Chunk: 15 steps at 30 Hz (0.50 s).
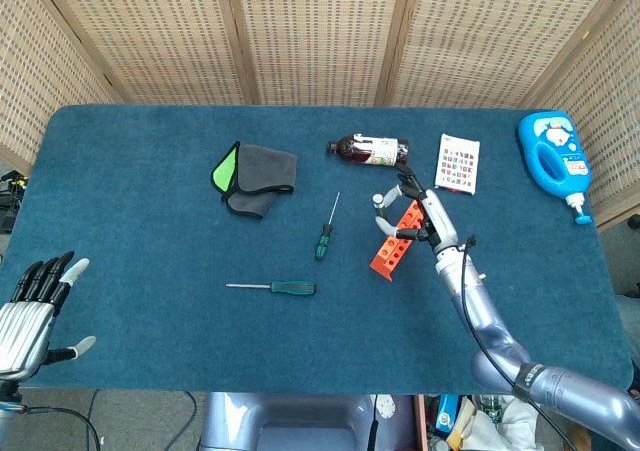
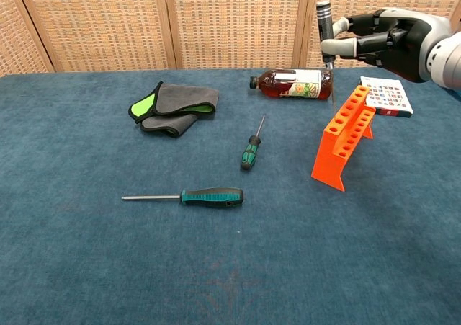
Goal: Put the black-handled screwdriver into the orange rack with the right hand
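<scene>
My right hand (image 2: pixel 392 38) grips the black-handled screwdriver (image 2: pixel 325 19) upright by its handle, shaft pointing down. Its tip hangs just left of the far, upper end of the orange rack (image 2: pixel 343 139), a little above the holes, and is in none of them. In the head view the right hand (image 1: pixel 422 214) hovers over the rack (image 1: pixel 386 258), with the screwdriver (image 1: pixel 379 201) on its left side. My left hand (image 1: pixel 32 306) rests at the table's near left corner, fingers apart and holding nothing.
A brown bottle (image 2: pixel 292 83) lies behind the rack, with a printed card (image 2: pixel 387 96) to its right. Two green-handled screwdrivers (image 2: pixel 250 152) (image 2: pixel 210 197) and a grey-green cloth (image 2: pixel 173 107) lie to the left. A blue jug (image 1: pixel 555 158) sits at the far right.
</scene>
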Motion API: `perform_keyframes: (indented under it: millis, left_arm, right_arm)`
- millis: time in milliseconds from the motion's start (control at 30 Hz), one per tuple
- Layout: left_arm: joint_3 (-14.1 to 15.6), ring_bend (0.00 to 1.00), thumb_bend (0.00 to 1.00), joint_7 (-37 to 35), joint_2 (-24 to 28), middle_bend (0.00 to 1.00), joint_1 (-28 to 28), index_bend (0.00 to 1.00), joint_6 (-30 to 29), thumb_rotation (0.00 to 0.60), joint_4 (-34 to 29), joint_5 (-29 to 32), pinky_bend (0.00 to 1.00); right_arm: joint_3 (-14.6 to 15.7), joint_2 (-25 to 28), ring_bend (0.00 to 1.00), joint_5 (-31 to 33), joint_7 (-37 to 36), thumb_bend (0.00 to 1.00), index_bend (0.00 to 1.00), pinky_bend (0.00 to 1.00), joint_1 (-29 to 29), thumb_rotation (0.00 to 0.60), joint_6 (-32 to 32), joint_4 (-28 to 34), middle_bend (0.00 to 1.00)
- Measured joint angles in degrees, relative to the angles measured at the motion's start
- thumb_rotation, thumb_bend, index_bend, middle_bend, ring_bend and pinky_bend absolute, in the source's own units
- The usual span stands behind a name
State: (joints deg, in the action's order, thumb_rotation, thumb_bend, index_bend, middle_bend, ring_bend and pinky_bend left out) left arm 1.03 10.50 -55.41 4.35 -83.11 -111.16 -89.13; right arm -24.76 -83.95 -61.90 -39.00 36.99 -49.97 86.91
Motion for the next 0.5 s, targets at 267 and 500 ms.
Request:
perform_keyframes:
  millis: [267, 500]
  left_arm:
    - [0.0, 0.0, 0.0, -0.19, 0.09, 0.0, 0.02, 0.0, -0.01, 0.6, -0.07, 0.05, 0.0]
    - [0.02, 0.0, 0.0, -0.28, 0.15, 0.0, 0.06, 0.0, 0.04, 0.6, -0.06, 0.0, 0.0]
  right_arm:
    - [-0.04, -0.47, 0.0, 0.4, 0.37, 0.36, 0.63, 0.0, 0.2, 0.6, 0.37, -0.6, 0.0]
    - [-0.11, -0.68, 0.0, 0.3, 0.25, 0.36, 0.64, 0.0, 0.13, 0.6, 0.44, -0.78, 0.0]
